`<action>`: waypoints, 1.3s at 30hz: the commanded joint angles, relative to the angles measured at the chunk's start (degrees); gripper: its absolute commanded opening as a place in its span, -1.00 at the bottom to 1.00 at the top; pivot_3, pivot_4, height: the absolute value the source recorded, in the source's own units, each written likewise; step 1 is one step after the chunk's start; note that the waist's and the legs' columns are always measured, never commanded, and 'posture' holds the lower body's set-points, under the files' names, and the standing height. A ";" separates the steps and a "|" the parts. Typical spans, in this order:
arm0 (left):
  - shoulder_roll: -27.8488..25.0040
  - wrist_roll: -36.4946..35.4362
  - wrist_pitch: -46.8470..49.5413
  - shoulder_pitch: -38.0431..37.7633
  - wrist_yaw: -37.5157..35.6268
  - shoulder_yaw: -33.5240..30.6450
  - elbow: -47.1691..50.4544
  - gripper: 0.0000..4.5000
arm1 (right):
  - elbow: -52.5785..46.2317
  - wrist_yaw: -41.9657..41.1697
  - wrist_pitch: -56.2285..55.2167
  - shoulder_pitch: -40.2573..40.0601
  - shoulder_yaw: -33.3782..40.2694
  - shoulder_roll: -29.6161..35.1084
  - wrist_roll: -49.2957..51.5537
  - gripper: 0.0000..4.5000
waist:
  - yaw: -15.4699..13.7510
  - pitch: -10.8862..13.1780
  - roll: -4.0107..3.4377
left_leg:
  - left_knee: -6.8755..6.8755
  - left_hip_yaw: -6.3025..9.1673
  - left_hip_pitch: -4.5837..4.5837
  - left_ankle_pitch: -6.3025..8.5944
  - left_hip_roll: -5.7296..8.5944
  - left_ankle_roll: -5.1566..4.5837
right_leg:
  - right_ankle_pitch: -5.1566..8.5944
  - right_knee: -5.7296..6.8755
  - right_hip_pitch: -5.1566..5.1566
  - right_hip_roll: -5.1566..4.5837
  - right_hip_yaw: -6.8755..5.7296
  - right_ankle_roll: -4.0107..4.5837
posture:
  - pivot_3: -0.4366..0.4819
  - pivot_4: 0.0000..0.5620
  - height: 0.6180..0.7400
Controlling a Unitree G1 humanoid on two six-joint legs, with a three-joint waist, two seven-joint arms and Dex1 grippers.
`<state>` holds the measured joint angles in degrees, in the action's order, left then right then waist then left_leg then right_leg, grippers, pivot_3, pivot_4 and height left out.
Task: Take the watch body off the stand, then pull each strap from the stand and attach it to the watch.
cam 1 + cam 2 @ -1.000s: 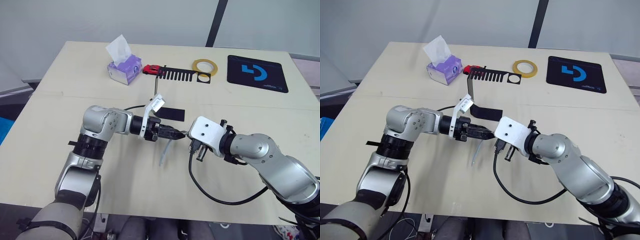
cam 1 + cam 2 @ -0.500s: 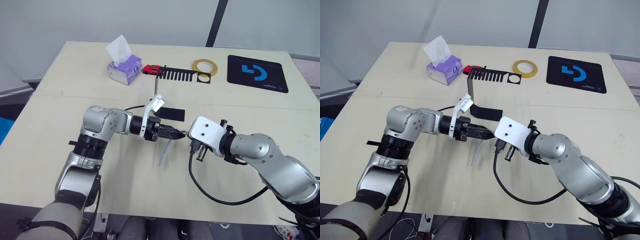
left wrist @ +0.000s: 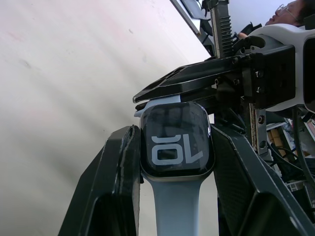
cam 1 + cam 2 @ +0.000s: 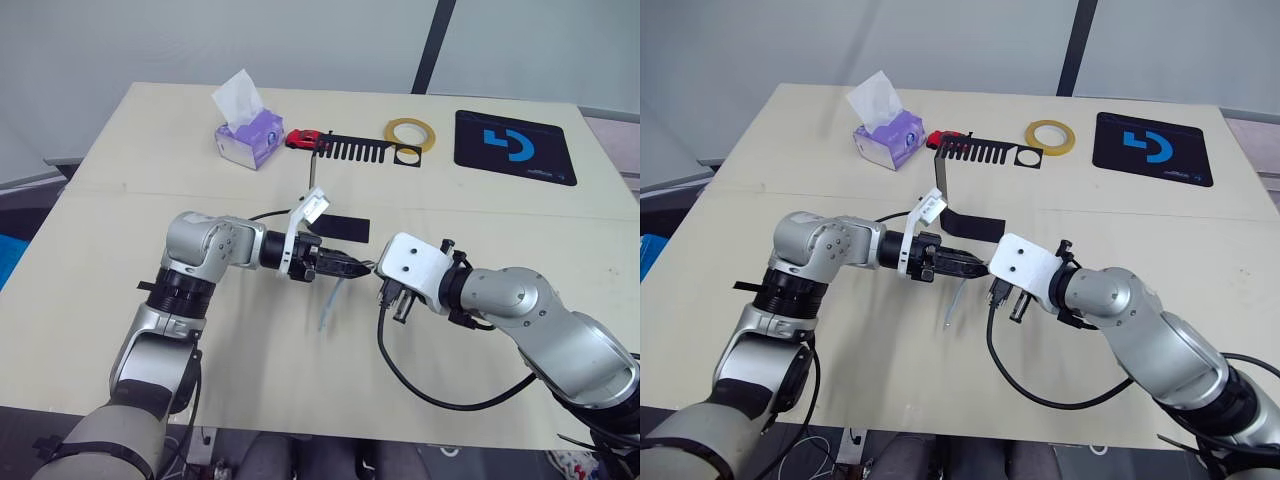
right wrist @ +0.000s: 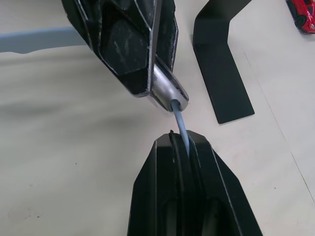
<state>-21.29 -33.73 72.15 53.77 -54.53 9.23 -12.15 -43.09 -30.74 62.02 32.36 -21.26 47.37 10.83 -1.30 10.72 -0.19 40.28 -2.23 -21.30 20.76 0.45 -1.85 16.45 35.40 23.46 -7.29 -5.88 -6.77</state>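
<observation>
Tissue box (image 4: 246,135), red toy car (image 4: 303,139), tape ring (image 4: 410,132), black mat (image 4: 515,147) on table (image 4: 120,200).

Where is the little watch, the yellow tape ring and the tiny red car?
watch body (image 3: 176,142), left wrist view, black screen.
yellow tape ring (image 4: 404,133), left eye view, front rim.
red car (image 4: 303,139), left eye view, roof.

Your watch body (image 3: 176,139), grey-rimmed with white digits on a black screen, sits clamped between the left claw (image 4: 345,268) fingers, held above the tabletop (image 4: 150,180); one pale blue-grey strap (image 4: 330,305) hangs from it, drooping towards the tabletop; the second strap (image 5: 180,123) runs from the case's opposite edge into the shut right claw (image 5: 179,147); the black stand (image 4: 330,195) rises just behind, its comb-toothed bar bare.
</observation>
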 commanded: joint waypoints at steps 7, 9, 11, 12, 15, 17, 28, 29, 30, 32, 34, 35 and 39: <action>-0.19 -0.02 0.13 1.09 0.68 -0.31 0.25 -0.26 | -3.54 -0.29 0.15 1.40 2.16 0.30 -0.60 -0.97 | 0.00 0.00 0.00 | 0.00 0.00 0.00 0.00 0.00 0.00 | 0.00 0.00 0.00 0.00 0.00 0.00 | -0.05 -0.47 0.97; -0.17 -0.12 0.25 1.11 0.74 -0.36 0.44 -0.26 | -3.56 -0.35 0.18 1.41 2.15 0.34 -0.59 -0.97 | 0.00 0.00 0.00 | 0.00 0.00 0.00 0.00 0.00 0.00 | 0.00 0.00 0.00 0.00 0.00 0.00 | -0.05 -0.47 0.97; 0.06 -0.38 0.60 1.32 0.92 -0.66 0.55 -0.26 | -3.57 -0.43 0.18 1.39 2.14 0.37 -0.57 -0.97 | 0.00 0.00 0.00 | 0.00 0.00 0.00 0.00 0.00 0.00 | 0.00 0.00 0.00 0.00 0.00 0.00 | -0.05 -0.47 0.97; 0.32 -0.79 0.94 1.51 1.00 -1.04 0.72 -0.26 | -3.54 -0.47 0.17 1.36 2.16 0.38 -0.55 -0.97 | 0.00 0.00 0.00 | 0.00 0.00 0.00 0.00 0.00 0.00 | 0.00 0.00 0.00 0.00 0.00 0.00 | -0.05 -0.47 0.97; 0.68 -1.68 1.64 1.71 0.85 -1.61 1.32 -0.26 | -3.39 -0.58 0.07 1.21 2.17 0.42 -0.62 -0.97 | 0.00 0.00 0.00 | 0.00 0.00 0.00 0.00 0.00 0.00 | 0.00 0.00 0.00 0.00 0.00 0.00 | -0.05 -0.47 0.97; 0.64 -1.77 1.58 1.56 0.65 -1.49 1.50 -0.26 | -3.26 -0.61 0.00 1.11 2.15 0.44 -0.75 -0.97 | 0.00 0.00 0.00 | 0.00 0.00 0.00 0.00 0.00 0.00 | 0.00 0.00 0.00 0.00 0.00 0.00 | -0.05 -0.47 0.97; 0.15 -1.26 0.61 0.71 0.48 -0.98 1.35 -0.26 | -3.47 -0.80 -0.02 1.54 2.23 0.41 -0.94 -0.97 | 0.00 0.00 0.00 | 0.00 0.00 0.00 0.00 0.00 0.00 | 0.00 0.00 0.00 0.00 0.00 0.00 | -0.05 -0.47 0.97; 0.06 -1.23 0.44 0.64 0.35 -0.89 1.44 -0.26 | -3.52 -0.73 -0.08 1.56 2.17 0.44 -1.06 -0.97 | 0.00 0.00 0.00 | 0.00 0.00 0.00 0.00 0.00 0.00 | 0.00 0.00 0.00 0.00 0.00 0.00 | -0.05 -0.47 0.97; -0.09 -1.13 0.07 0.57 0.09 -0.68 1.53 -0.26 | -3.52 -0.65 -0.37 1.64 2.12 0.54 -1.30 -0.97 | 0.00 0.00 0.00 | 0.00 0.00 0.00 0.00 0.00 0.00 | 0.00 0.00 0.00 0.00 0.00 0.00 | -0.05 -0.47 0.97; -0.49 -0.86 -0.86 0.42 -0.59 -0.15 1.62 -0.26 | -3.45 -0.84 -0.68 1.76 2.52 0.56 -1.27 -0.83 | 0.00 0.00 0.00 | 0.00 0.00 0.00 0.00 0.00 0.00 | 0.00 0.00 0.00 0.00 0.00 0.00 | -0.05 -0.47 0.97; -1.05 -0.62 -2.06 -0.01 -1.39 0.39 1.78 -0.26 | -3.88 -1.79 -0.54 1.48 4.05 0.75 -0.25 -0.53 | 0.00 0.00 0.00 | 0.00 0.00 0.00 0.00 0.00 0.00 | 0.00 0.00 0.00 0.00 0.00 0.00 | -0.05 -0.47 0.97; -1.33 -0.57 -2.61 -0.18 -1.82 0.60 1.76 -0.26 | -4.18 -2.51 -0.69 1.15 4.87 1.19 0.22 -0.37 | -0.01 0.00 0.00 | 0.00 0.00 0.00 0.00 0.00 0.00 | 0.00 -0.01 0.00 0.00 0.00 0.00 | -0.05 -0.47 0.97; -2.60 0.03 -6.92 -1.08 -4.24 1.65 2.52 -0.26 | -5.48 -5.91 -1.00 -1.40 10.33 2.44 3.55 0.48 | -0.06 0.00 0.00 | -0.01 0.00 0.00 0.00 0.00 0.00 | 0.00 -0.03 -0.01 0.00 -0.01 0.00 | -0.05 -0.47 0.97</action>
<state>-23.37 -33.61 67.82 52.97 -56.85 10.69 -11.97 -45.80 -35.06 61.72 31.67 -14.58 49.33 12.53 -1.35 10.72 -0.19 40.26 -2.22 -21.30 20.77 0.45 -1.85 16.45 35.36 23.45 -7.28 -5.90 -6.77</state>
